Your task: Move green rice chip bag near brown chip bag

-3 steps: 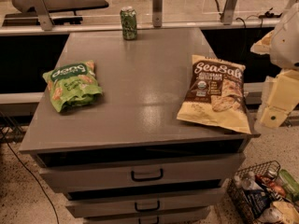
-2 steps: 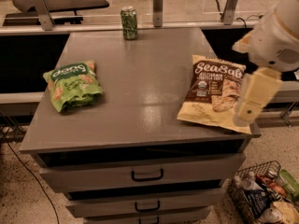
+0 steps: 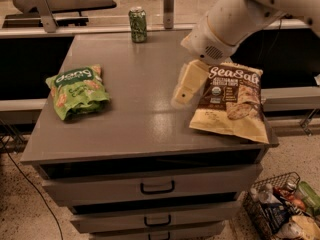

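The green rice chip bag (image 3: 77,90) lies flat at the left side of the grey cabinet top (image 3: 142,119). The brown chip bag (image 3: 231,100), with "Sea Salt" script and a pale yellow lower part, lies at the right side, its corner hanging over the edge. My gripper (image 3: 185,88) hangs from the pale arm above the middle of the top, just left of the brown bag and well right of the green bag. It holds nothing.
A green drink can (image 3: 138,24) stands at the back edge. A metal post (image 3: 168,7) stands behind it. Drawers (image 3: 157,186) sit below the top. A wire basket (image 3: 280,209) with clutter stands on the floor at the lower right.
My arm has swung in from the right edge leftward over the cabinet top, past the brown bag. Both bags and the can have stayed where they were.
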Controlling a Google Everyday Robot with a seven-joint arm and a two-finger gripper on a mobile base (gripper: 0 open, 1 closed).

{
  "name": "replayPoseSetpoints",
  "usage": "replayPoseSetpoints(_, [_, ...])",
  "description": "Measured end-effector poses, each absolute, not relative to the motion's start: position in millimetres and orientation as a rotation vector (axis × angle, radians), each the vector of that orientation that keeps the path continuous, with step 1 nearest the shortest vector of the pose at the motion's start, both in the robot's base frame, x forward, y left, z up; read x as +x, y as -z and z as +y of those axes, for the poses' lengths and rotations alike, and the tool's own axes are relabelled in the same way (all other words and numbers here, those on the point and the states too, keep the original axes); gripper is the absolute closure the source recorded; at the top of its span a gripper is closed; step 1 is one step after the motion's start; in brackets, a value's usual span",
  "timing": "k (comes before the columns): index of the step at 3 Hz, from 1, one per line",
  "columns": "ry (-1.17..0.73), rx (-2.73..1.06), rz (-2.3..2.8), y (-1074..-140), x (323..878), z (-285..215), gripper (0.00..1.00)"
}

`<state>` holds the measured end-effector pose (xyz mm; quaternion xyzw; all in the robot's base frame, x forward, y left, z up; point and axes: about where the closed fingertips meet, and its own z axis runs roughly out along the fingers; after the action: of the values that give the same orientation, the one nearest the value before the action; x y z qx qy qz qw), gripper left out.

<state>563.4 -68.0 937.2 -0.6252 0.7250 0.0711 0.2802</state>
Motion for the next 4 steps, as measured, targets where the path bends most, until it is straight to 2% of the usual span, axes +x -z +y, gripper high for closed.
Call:
replayPoseSetpoints(2, [-0.225,-1.658,1.921,-931.8,576.8,-54.2,0.00])
replayPoseSetpoints(3, [-0.311,-1.636,1.883,-911.4,587.0,-16.9,0.00])
replayPoseSetpoints(4, [-0.432,-1.616,1.850,-879.2,606.2,41.6,0.00])
